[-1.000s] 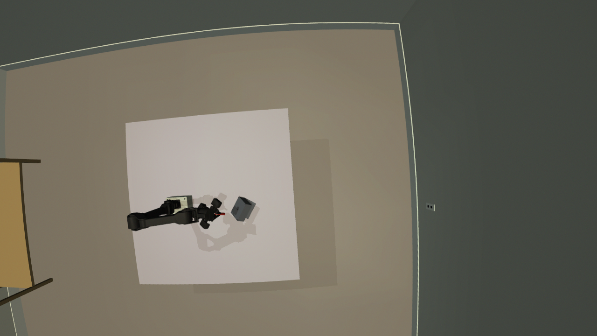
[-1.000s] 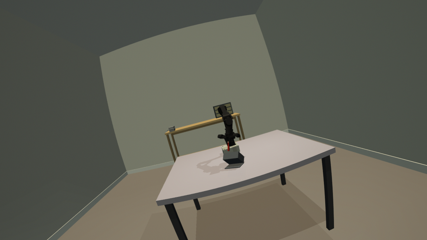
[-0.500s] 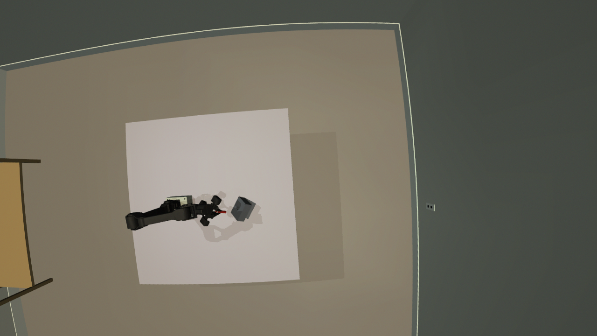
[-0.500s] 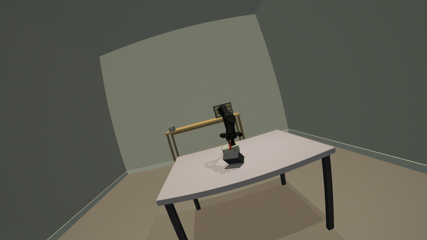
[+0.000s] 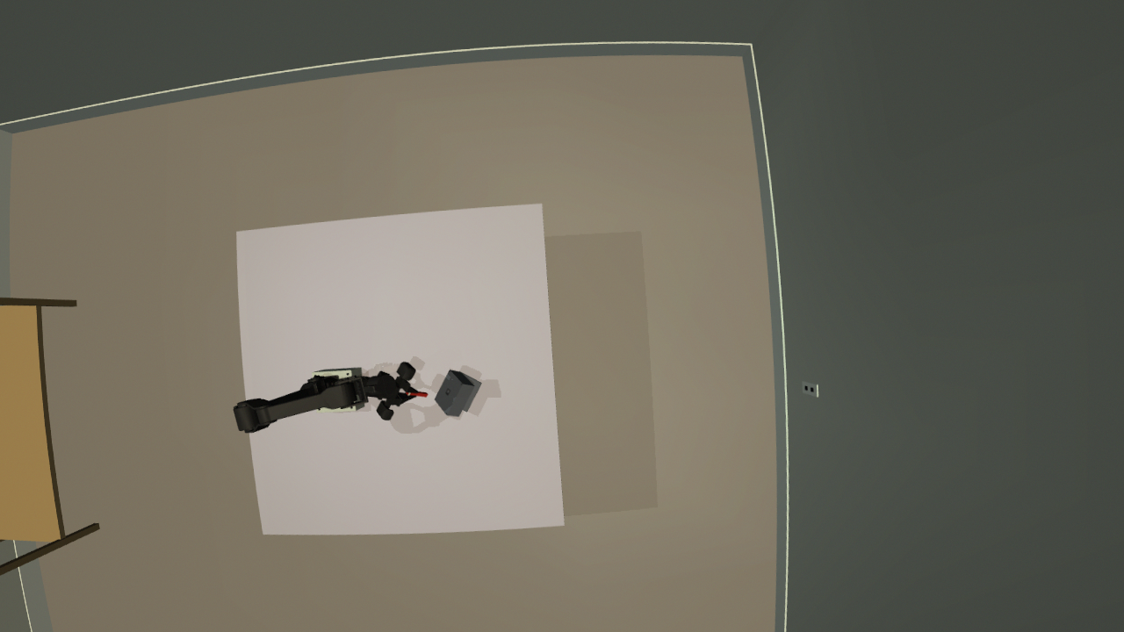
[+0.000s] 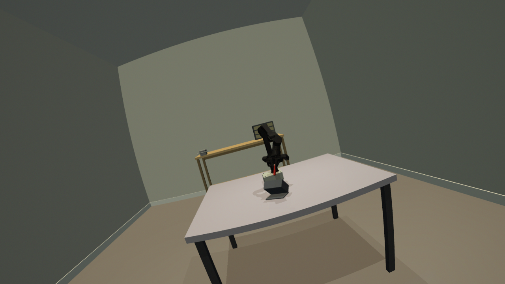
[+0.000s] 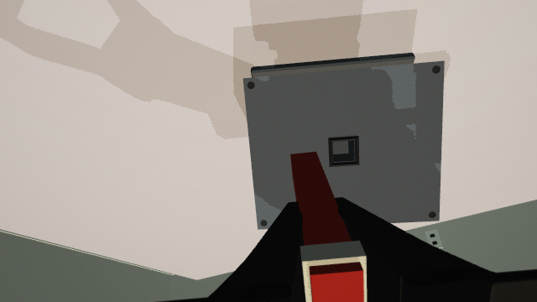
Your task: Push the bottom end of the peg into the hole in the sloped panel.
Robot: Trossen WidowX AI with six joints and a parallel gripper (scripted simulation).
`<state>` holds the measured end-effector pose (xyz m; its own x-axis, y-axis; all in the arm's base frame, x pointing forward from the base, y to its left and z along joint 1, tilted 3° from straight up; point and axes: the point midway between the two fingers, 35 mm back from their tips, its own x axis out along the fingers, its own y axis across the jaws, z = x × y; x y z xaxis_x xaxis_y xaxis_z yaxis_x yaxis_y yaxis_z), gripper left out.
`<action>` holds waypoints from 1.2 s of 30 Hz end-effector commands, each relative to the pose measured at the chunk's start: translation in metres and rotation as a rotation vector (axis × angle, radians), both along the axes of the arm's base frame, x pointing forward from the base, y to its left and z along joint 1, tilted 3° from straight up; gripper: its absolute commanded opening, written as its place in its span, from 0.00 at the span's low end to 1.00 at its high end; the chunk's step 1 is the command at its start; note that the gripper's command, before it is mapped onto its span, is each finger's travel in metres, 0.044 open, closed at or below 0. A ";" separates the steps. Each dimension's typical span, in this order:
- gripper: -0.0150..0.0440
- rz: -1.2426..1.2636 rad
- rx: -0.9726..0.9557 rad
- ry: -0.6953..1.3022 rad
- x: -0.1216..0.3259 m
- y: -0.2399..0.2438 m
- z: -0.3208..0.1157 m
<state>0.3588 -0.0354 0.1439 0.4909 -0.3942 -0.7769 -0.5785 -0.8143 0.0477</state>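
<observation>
Your claw has the red peg, near the gray panel

You have the red peg point(image 5: 418, 394) point(image 6: 274, 169) point(image 7: 315, 197) squeezed in your black claw point(image 5: 410, 395) point(image 6: 274, 167) point(image 7: 315, 211). The peg is long, with flat sides and a square look. It is on the robot's side of the gray sloped panel point(image 5: 453, 392) point(image 6: 273, 184) point(image 7: 285, 126), outside the hole point(image 5: 448, 391) point(image 7: 344, 151). In the wrist view, you see its far end just left of the hole.

The panel's face is flat and dull, shaped like a square, with a dark round dot near each corner. The hole is square too, with a dark rim. Shadows lie on parts of the panel and on the smooth, pale table point(image 5: 392, 290) point(image 6: 317, 176) point(image 7: 126, 176) around it.

Behind the panel, as you look from the exterior view, is the robot's pale base block point(image 5: 321, 409) point(image 6: 267, 175). Well past the panel and the table, a wooden shelf table point(image 5: 23, 424) point(image 6: 232, 146) stands by the wall. You can see nothing standing between the peg's end and the panel.
</observation>
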 end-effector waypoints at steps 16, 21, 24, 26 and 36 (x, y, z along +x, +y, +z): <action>0.25 0.006 -0.020 -0.082 0.009 0.014 0.002; 0.25 0.008 -0.022 -0.093 0.016 0.012 -0.003; 0.25 0.009 -0.023 -0.100 0.020 0.011 -0.007; 0.25 0.009 -0.024 -0.104 0.023 0.010 -0.009; 0.25 0.012 -0.030 -0.127 0.035 0.006 -0.020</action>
<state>0.3910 -0.0277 0.1316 0.5892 -0.4106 -0.6959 -0.5767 -0.8169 -0.0063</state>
